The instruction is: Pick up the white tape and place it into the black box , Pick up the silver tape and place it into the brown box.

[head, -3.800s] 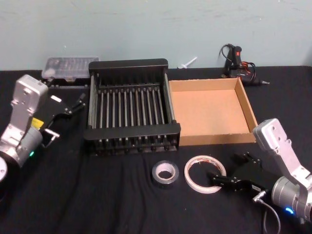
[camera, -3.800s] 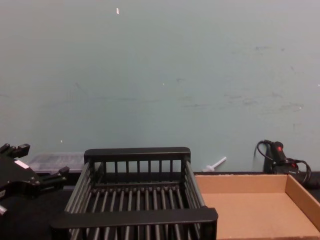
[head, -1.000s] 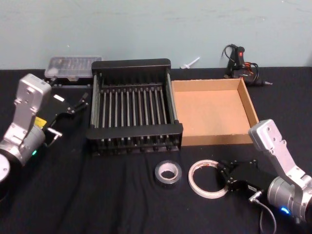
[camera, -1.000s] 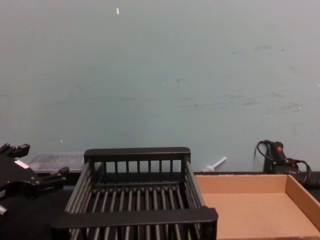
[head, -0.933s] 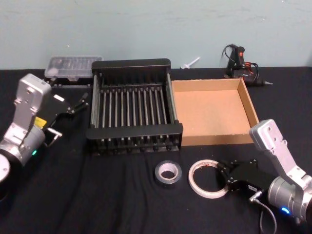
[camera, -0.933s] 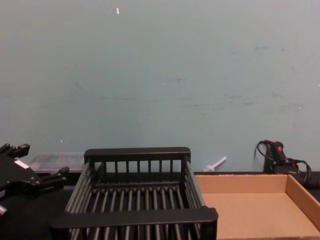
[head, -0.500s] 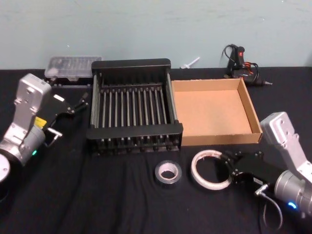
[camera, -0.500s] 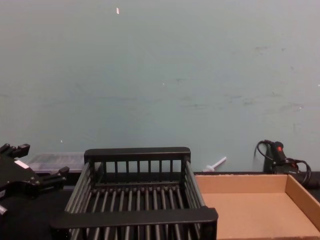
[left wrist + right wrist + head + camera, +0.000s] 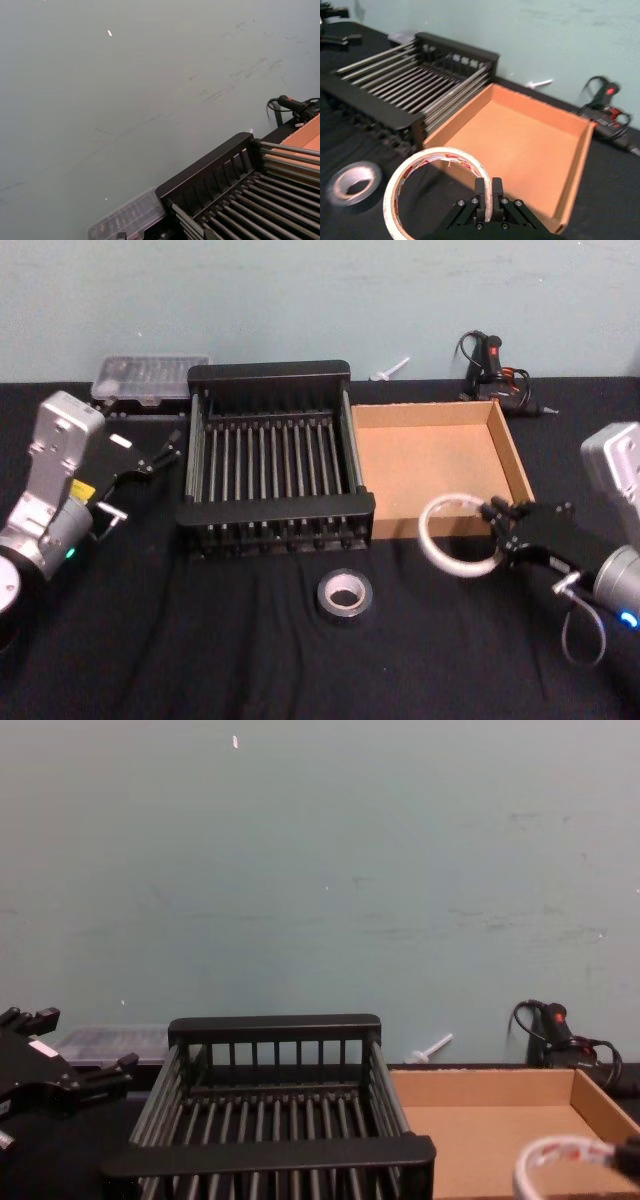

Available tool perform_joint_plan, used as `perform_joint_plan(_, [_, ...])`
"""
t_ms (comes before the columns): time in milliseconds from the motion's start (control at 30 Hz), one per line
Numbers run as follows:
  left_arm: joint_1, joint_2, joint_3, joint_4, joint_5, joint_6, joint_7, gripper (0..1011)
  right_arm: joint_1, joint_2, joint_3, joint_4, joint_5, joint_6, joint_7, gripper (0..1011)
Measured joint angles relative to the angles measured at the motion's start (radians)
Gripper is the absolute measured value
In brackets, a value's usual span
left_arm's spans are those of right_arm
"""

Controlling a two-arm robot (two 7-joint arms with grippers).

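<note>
My right gripper (image 9: 495, 530) is shut on the rim of the white tape (image 9: 428, 545), a whitish ring with red marks, and holds it in the air over the front wall of the brown box (image 9: 440, 465). The right wrist view shows the fingertips (image 9: 488, 187) pinching the white tape (image 9: 435, 154) before the brown box (image 9: 520, 140). The white tape (image 9: 562, 1148) rises into the chest view's lower right. The silver tape (image 9: 326, 598) lies flat on the cloth in front of the black box (image 9: 275, 512). My left gripper (image 9: 140, 475) hangs open at the left, beside the black box.
Black cloth covers the table. A clear plastic case (image 9: 150, 375) lies behind the black box at the far left. A glue gun with cables (image 9: 490, 365) sits behind the brown box. The two boxes stand side by side, touching.
My right gripper has lifted the white tape off the cloth and carried it up and back toward the brown box. The silver tape and the left arm have stayed put.
</note>
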Motion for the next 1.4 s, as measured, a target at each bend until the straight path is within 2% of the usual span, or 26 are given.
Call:
perform_joint_plan(367, [0.000, 0.000, 0.000, 0.000, 0.000, 0.000, 0.000, 1001, 0.069, -0.010, 0.030, 0.028, -0.009, -0.017, -0.027, 91])
perform_joint_plan(633, [0.000, 0.000, 0.000, 0.000, 0.000, 0.000, 0.000, 1001, 0.139, -0.033, 0.022, 0.069, -0.030, -0.018, -0.033, 91])
perform_joint_plan(967, [0.000, 0.000, 0.000, 0.000, 0.000, 0.000, 0.000, 1001, 0.260, -0.069, -0.032, 0.151, -0.074, -0.059, -0.009, 91])
perform_joint_plan(1200, [0.000, 0.000, 0.000, 0.000, 0.000, 0.000, 0.000, 1001, 0.369, -0.116, -0.094, 0.247, -0.111, -0.093, 0.017, 91])
perform_joint_plan(1400, [0.000, 0.000, 0.000, 0.000, 0.000, 0.000, 0.000, 1001, 0.439, -0.157, -0.136, 0.322, -0.134, -0.120, 0.031, 91])
